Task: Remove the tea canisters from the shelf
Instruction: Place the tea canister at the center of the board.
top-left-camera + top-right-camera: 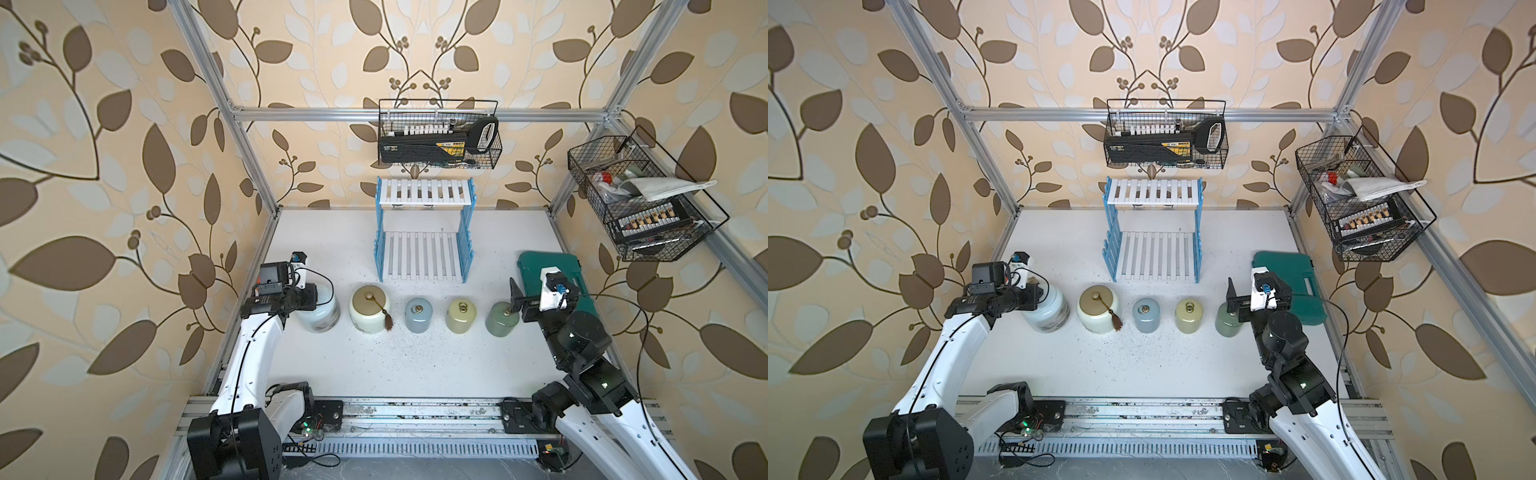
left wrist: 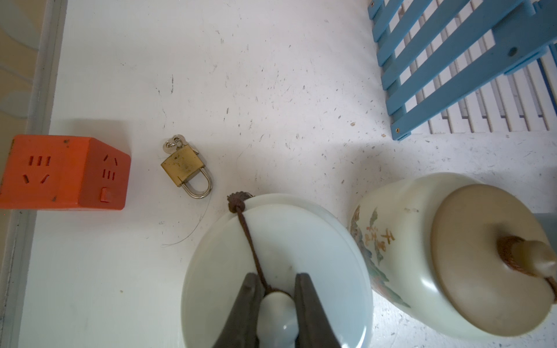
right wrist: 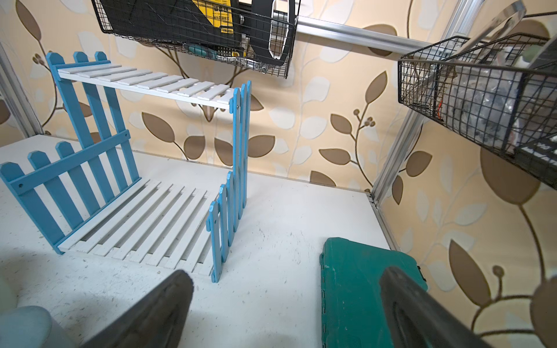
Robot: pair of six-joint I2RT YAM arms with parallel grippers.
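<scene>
shelf (image 1: 424,253): white slats, blue sides | wallpaper (image 1: 124,166): beige, brown leaves | canister (image 2: 301,241): pale blue | socket cube (image 2: 60,173): orange

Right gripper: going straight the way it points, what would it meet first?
The right gripper would probably pass over bare table, between the shelf and the green case, and first meet the back wall; depth is unclear.

Blue-white shelf (image 3: 90,156) near green case (image 3: 355,289)

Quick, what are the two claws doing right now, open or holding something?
Left gripper: closed on the lid knob of the pale blue canister.
Right gripper: open, holding nothing.
</scene>
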